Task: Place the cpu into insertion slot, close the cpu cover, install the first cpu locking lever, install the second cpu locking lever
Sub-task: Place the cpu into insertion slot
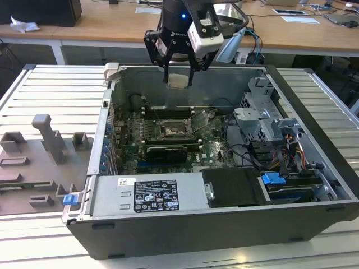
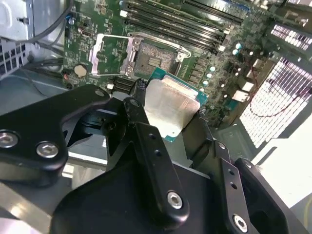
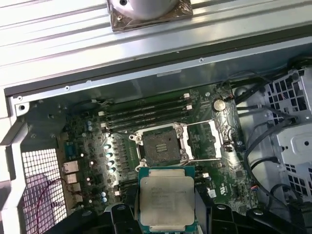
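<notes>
Gripper (image 1: pixel 179 78), upper centre of the exterior view, pinches the cpu (image 3: pixel 166 200) high above the insertion slot (image 3: pixel 159 144); a tilted landing could bend pins.

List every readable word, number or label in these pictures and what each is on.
Power supply label: print too small to read.
The cpu, held in the gripper: faint marks, unreadable.
Green circuit board: markings too small to read.
No text can be quoted.

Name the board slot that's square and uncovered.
The insertion slot, next to the long narrow memory slots: it alone is square, with a bare dark centre and a metal rim.
</notes>
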Available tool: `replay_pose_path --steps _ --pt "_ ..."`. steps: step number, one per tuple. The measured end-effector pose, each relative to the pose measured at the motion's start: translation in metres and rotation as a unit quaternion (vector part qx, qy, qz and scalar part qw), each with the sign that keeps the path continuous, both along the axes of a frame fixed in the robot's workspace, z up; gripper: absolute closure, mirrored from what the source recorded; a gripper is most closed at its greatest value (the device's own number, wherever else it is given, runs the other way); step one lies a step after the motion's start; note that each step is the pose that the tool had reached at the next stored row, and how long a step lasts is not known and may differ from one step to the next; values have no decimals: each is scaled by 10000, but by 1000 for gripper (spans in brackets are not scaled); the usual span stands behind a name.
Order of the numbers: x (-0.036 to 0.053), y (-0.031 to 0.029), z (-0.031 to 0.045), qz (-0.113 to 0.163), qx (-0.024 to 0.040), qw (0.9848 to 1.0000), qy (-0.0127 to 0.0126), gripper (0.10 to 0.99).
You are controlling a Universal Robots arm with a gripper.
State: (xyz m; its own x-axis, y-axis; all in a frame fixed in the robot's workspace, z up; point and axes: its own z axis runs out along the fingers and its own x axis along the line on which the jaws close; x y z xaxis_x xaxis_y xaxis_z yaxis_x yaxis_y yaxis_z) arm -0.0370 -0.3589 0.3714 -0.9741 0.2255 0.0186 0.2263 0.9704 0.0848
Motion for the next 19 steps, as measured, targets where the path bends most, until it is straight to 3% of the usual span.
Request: replay_pose_path --steps 7,13,19 --pt "0 1 -12 -500 -1 9988 0 545" --pt "0 1 -18 -949 -1 9955 0 545" --pt "0 1 -23 -1367 -2 9906 0 545"
